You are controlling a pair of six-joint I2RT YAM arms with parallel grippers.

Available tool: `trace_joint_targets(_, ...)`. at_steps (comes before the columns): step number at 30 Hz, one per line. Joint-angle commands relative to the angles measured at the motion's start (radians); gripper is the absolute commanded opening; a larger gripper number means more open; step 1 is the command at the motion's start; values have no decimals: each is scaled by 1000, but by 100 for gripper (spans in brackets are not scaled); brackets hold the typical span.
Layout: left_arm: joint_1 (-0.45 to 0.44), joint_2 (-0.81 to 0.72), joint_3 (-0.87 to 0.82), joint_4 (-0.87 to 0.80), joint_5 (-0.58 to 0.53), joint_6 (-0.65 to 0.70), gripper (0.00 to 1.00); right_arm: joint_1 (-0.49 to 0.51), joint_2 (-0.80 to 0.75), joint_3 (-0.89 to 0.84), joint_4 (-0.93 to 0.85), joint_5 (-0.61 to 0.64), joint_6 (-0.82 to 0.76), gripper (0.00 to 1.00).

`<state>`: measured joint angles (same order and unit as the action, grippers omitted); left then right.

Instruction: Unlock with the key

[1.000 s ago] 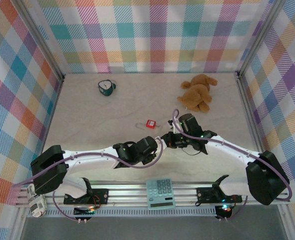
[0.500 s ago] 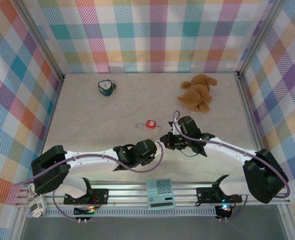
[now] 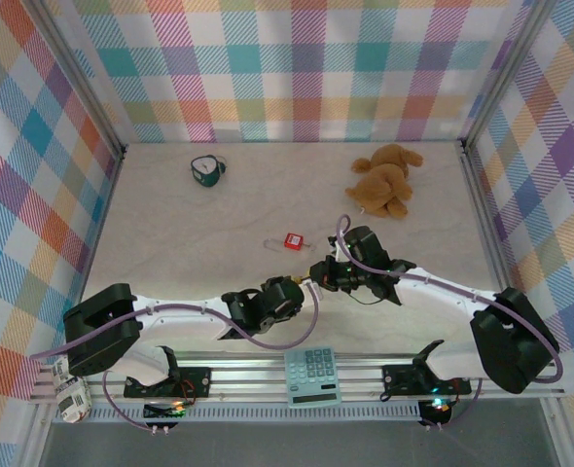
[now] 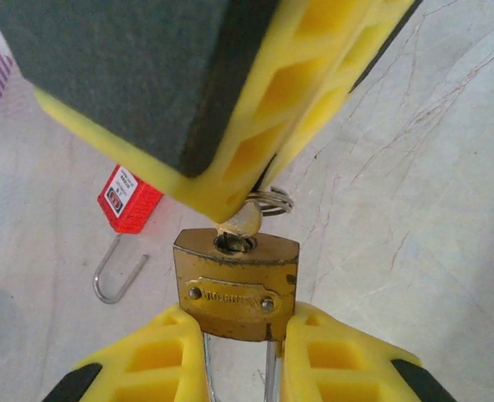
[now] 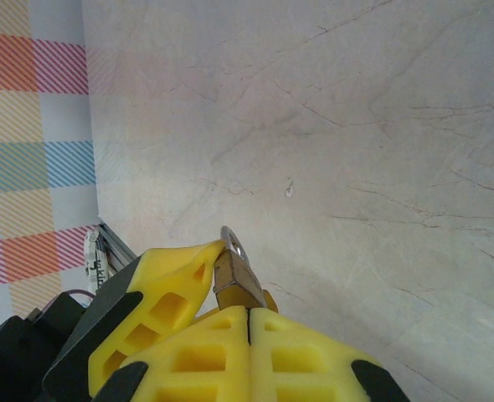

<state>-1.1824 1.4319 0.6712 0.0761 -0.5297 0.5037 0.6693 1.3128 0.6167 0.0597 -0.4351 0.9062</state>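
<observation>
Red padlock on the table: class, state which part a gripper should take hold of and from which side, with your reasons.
Take the red padlock by its blocky body, coming from above with jaws closing across its side edges. It lies flat on the table, so those edges are free, while its thin wire shackle would likely slip or pivot.

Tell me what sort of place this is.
Probably a robot test booth: plaid walls around a table, a metal rail at its near edge, odd props like a teddy and calculator.
</observation>
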Motion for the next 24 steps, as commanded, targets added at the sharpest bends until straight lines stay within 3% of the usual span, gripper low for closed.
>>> trace_joint_targets(1, -59, -7, 21, 331, 6, 67, 10, 41, 34, -17, 46, -48, 43, 4)
trace_joint_targets(14, -94, 18, -31, 517, -74, 152, 8, 47, 41, -38, 109, -52, 108, 3)
trace_joint_targets(24, -94, -17, -48, 442, -69, 110, 11, 47, 4, -37, 62, -3, 67, 3)
